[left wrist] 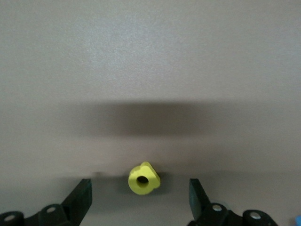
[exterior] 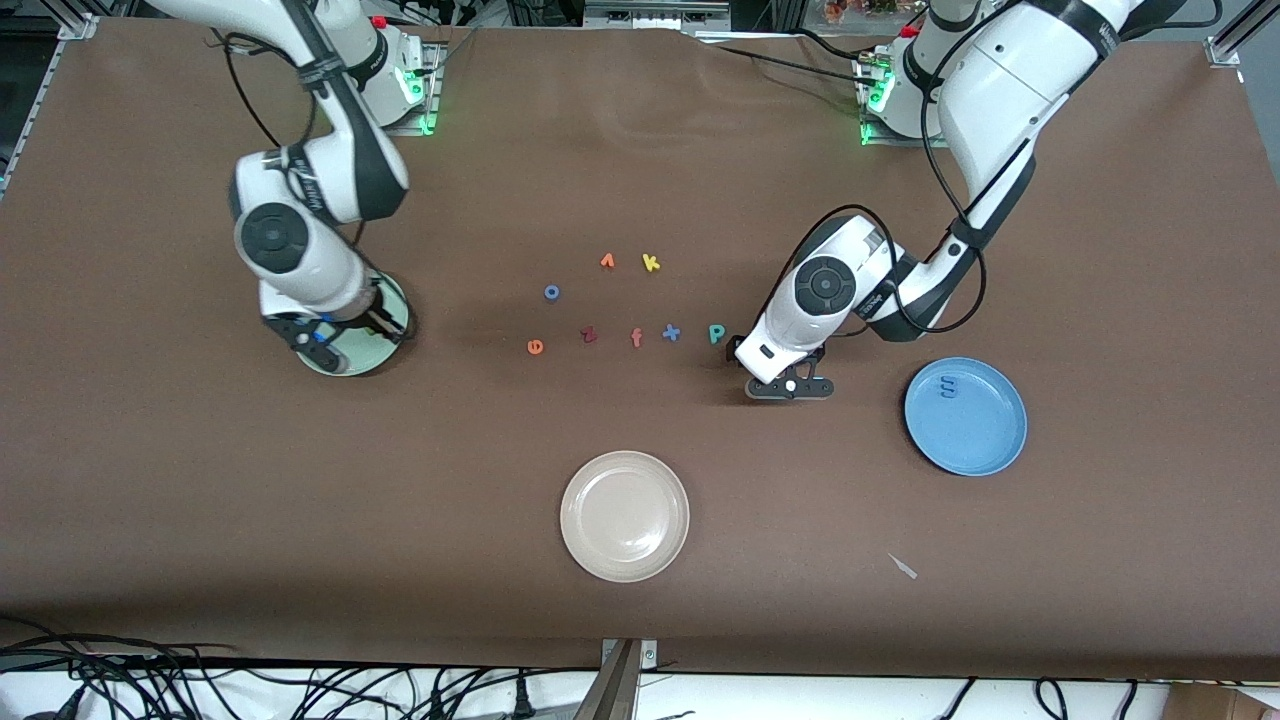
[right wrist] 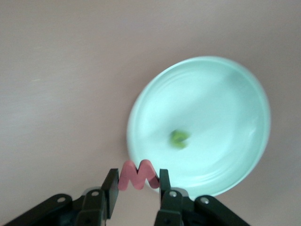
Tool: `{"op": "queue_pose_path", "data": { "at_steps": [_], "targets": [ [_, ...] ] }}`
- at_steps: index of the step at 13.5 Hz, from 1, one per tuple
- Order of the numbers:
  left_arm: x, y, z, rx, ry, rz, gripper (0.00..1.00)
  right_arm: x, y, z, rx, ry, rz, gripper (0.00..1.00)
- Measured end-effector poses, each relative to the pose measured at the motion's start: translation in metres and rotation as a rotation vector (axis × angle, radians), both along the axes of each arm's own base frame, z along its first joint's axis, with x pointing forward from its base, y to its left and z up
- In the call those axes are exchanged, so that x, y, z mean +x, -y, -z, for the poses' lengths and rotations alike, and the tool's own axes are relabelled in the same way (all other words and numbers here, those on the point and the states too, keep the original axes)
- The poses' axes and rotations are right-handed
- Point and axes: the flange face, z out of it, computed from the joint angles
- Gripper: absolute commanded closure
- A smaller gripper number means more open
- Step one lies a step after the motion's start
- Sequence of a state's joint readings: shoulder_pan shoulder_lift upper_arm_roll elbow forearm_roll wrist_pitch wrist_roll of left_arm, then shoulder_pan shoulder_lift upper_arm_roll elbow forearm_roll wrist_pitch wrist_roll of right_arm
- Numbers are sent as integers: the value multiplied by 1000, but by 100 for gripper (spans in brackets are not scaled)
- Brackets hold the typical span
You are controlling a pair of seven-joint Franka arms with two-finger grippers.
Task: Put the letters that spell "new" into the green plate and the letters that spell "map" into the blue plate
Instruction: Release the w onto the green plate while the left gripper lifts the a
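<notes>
The blue plate, farther from the front camera than the beige plate, already carries the blue m. Farther off, the left gripper stands low over the table, its fingers spread wide either side of the yellow a, not yet touching it. The right gripper pinches the pink w above the green plate, where the green n lies. Such foam letters look light and squashy; a gentle squeeze across flat edges should do.
</notes>
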State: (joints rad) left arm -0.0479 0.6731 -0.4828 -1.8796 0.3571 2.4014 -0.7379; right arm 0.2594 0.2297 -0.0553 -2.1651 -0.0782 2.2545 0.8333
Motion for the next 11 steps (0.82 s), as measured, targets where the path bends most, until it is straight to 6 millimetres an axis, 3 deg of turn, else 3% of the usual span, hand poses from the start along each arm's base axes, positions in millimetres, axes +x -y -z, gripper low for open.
{"op": "queue_pose_path", "data": {
  "at_steps": [1,2,3,4,6,8,10,11],
  "targets": [
    [1,-1,3,10,3,4,23,-4,21,9,11,-22,-13,77],
    [0,-1,6,22,6,12,27,-10,34,19,30,-37,-20,63],
    [-1,0,8,29,7,17,30,-15,41,28,44,-37,-25,26],
    [-3,2,10,33,7,22,32,-19,45,38,50,-33,-25,0],
    [-5,8,10,40,9,26,41,-24,47,51,48,-37,-28,0],
    [-6,12,9,41,12,21,52,-24,45,52,51,-38,-30,0],
    [-5,15,7,38,17,21,63,-21,31,45,79,-35,-10,0],
    [-5,15,7,40,17,21,68,-19,14,39,93,-28,13,0]
  ]
}}
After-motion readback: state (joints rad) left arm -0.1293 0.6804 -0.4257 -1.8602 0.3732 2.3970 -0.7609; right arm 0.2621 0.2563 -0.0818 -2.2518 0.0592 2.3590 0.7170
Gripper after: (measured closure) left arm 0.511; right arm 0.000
